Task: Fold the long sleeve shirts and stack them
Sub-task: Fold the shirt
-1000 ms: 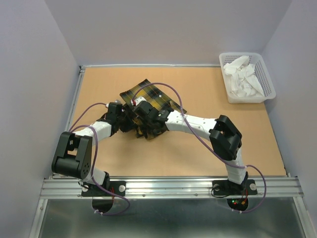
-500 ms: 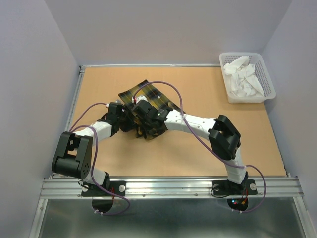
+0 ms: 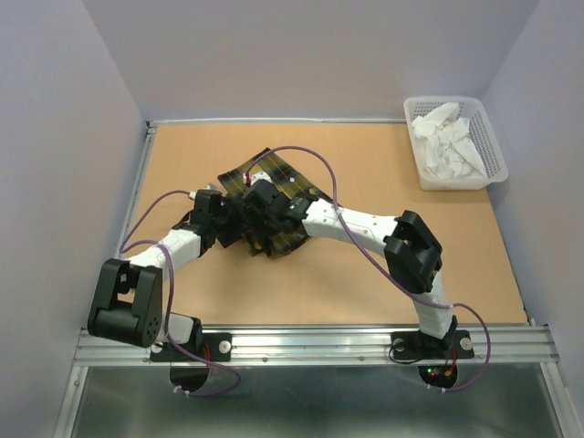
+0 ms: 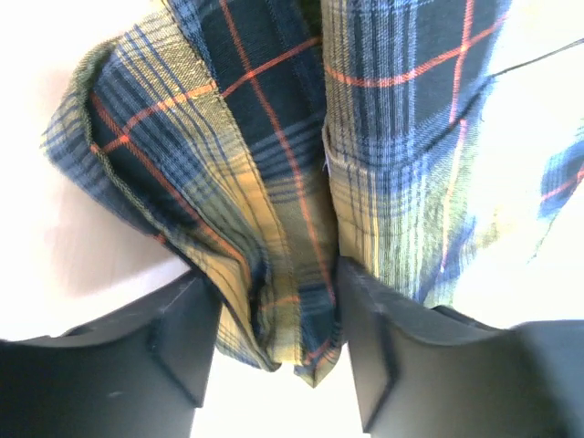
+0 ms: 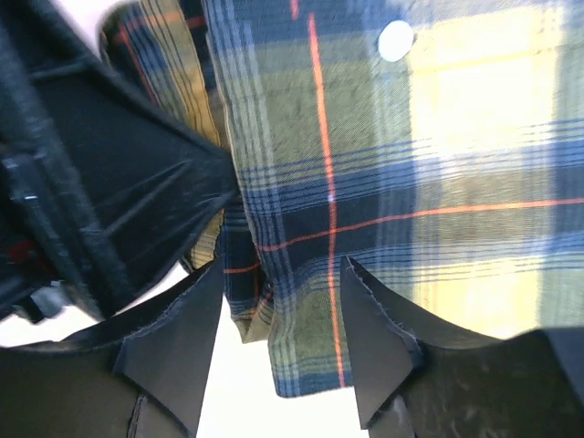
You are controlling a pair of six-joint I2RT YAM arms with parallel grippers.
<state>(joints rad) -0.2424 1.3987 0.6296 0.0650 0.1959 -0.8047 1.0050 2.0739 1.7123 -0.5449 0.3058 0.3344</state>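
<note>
Left pincer (image 4: 278, 301) is parted, its two black fingers standing on either side of a hanging fold of the plaid shirt (image 3: 290, 182). The cloth brushes both fingers, with no sign of a pinch. Right pincer (image 5: 283, 274) is also parted; a loose edge of the shirt hangs between its fingers, with bright space beside it.

A second earlier both pincers were closed. Seen from above, the left arm has shifted: its elbow sits lower and more to the left, but its pincer is in much the same place. The right pincer has moved slightly left. The two pincers are close together, nearly touching, over the near left part of the shirt.

The shirt lies bunched in the middle of the desk, in much the same place as before, its yellow and dark checks showing beyond the pincers. A white button shows in the right wrist view.

A basket (image 3: 456, 185) of white cloths (image 3: 447, 146) sits at the far right corner, unmoved.
</note>
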